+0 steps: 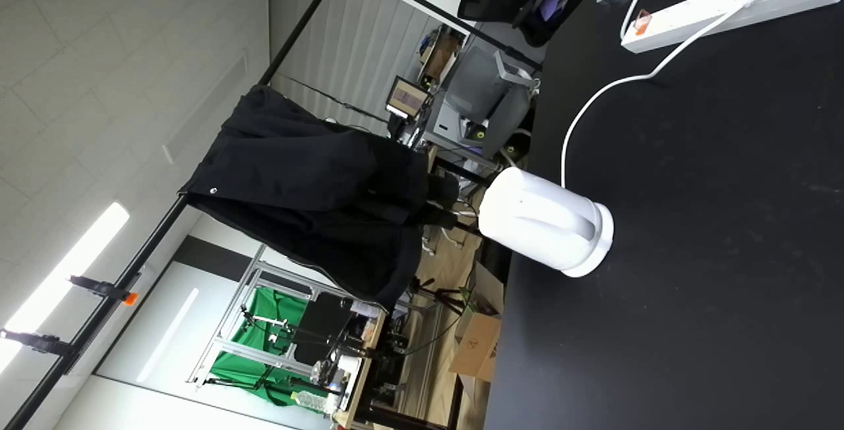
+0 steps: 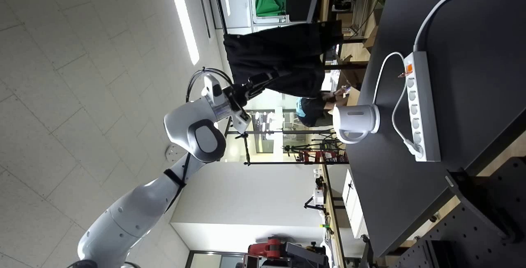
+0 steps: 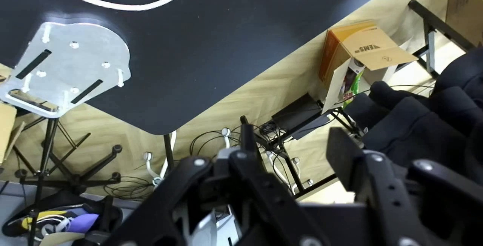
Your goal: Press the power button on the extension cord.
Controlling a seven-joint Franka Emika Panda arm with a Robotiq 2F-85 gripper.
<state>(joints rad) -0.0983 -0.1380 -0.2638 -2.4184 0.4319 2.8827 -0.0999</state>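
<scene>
The extension cord is a long white bar on the black table, seen in both exterior views [image 1: 686, 14] [image 2: 425, 107]. An orange power button [image 2: 409, 68] sits near one end, by the thick white cable's entry; it also shows in an exterior view [image 1: 642, 24]. A white plug is in the socket at the opposite end. My gripper [image 3: 294, 146] is open, with nothing between its fingers. In an exterior view my gripper [image 2: 263, 81] is raised high above the table, well apart from the bar. The bar is out of the wrist view.
A white kettle [image 1: 537, 219] stands on the table [image 2: 464, 95], linked by a thin white cord to the bar. A clear plate [image 3: 75, 61] lies near a table corner. White cables cross the table top. A black jacket [image 1: 316, 166] hangs on a rack beyond the table.
</scene>
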